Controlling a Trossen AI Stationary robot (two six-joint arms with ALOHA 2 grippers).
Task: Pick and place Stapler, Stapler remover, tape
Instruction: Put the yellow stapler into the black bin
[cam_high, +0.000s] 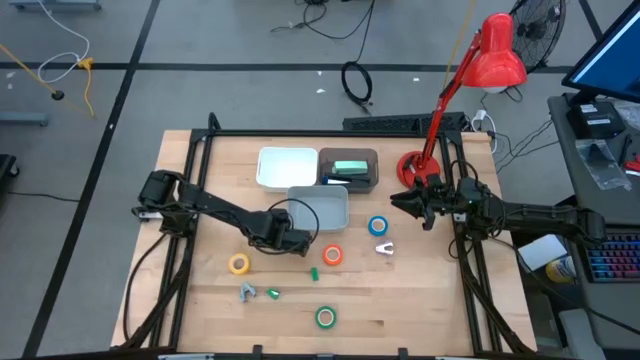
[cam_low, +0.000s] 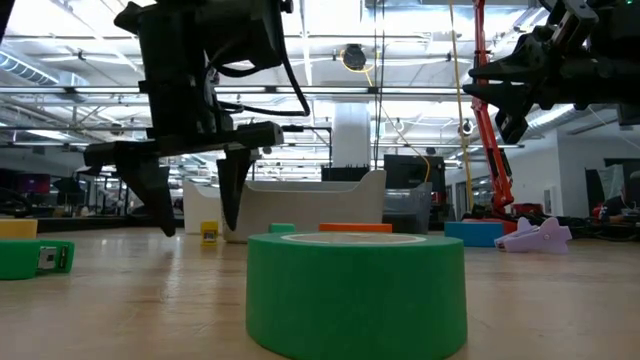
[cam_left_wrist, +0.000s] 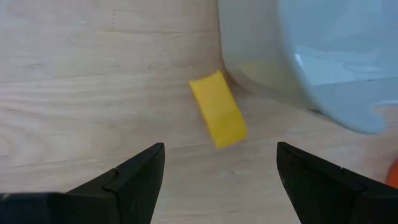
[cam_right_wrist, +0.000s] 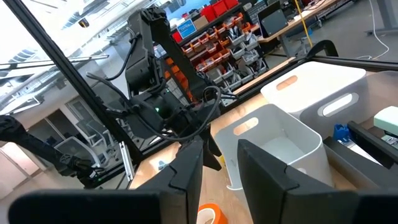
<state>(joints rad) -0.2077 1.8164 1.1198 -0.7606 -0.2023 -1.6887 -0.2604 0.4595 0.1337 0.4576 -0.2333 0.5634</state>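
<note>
my left gripper (cam_left_wrist: 217, 180) wide open, empty, low over table; small yellow block (cam_left_wrist: 217, 117) lies just ahead between fingers, beside grey bin (cam_left_wrist: 311, 56). orange tape roll (cam_high: 332, 255) just right of it.

You cannot make out the small grey item (cam_high: 247, 291) near the counter's front in the high view, and the left wrist view's edge cuts off the grey bin (cam_left_wrist: 311, 56).

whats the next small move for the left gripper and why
Probably lower straight down and close: the left gripper hovers open above the table, beside the grey bin, and a small yellow block lies just ahead of its fingers.
</note>
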